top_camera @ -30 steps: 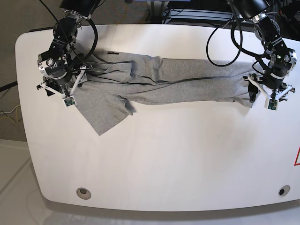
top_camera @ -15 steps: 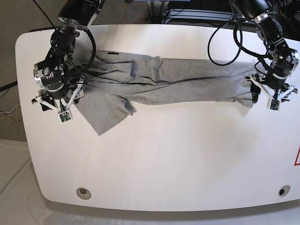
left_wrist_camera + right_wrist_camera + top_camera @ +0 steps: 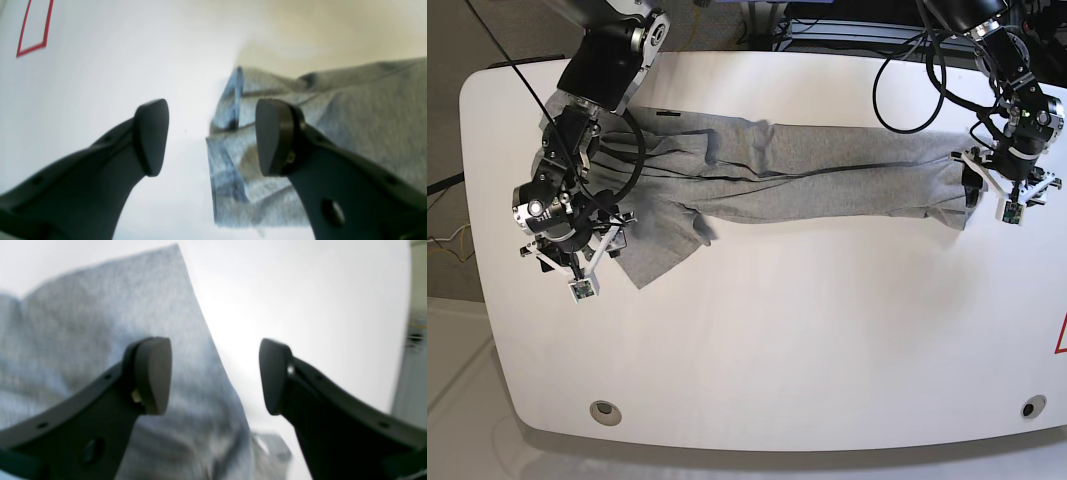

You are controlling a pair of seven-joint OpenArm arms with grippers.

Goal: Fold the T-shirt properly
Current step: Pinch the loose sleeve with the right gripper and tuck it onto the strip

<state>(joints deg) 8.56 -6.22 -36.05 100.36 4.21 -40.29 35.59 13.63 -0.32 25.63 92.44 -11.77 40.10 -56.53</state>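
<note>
Both grippers are seen with their jaws spread wide and nothing held between them. In the base view the right gripper (image 3: 577, 262) is seen on the left side of the picture, hanging over the lower corner of the sleeve that sticks out from the T-shirt (image 3: 807, 170). Through the right wrist camera, its dark fingertips (image 3: 151, 375) are shown well apart, one over grey cloth and the other over bare white table (image 3: 300, 300); the slanted edge of the T-shirt (image 3: 100, 326) is seen between them. Whether the fingertips touch the cloth cannot be told.

On the right side of the base view, the left gripper (image 3: 1007, 190) is placed at the far end of the garment. Through the left wrist camera, one of its fingertips (image 3: 272, 136) is seen over the T-shirt (image 3: 360, 110) and the other over the white surface, with the doubled, folded hem between them. A red outlined mark (image 3: 31, 30) is visible on the table in that picture's top left corner.

The heather-grey T-shirt is laid as a long, narrow, creased band across the upper part of the white table (image 3: 777, 340), stretched from one gripper to the other. Black cables (image 3: 907, 75) are looped above it near the left arm
</note>
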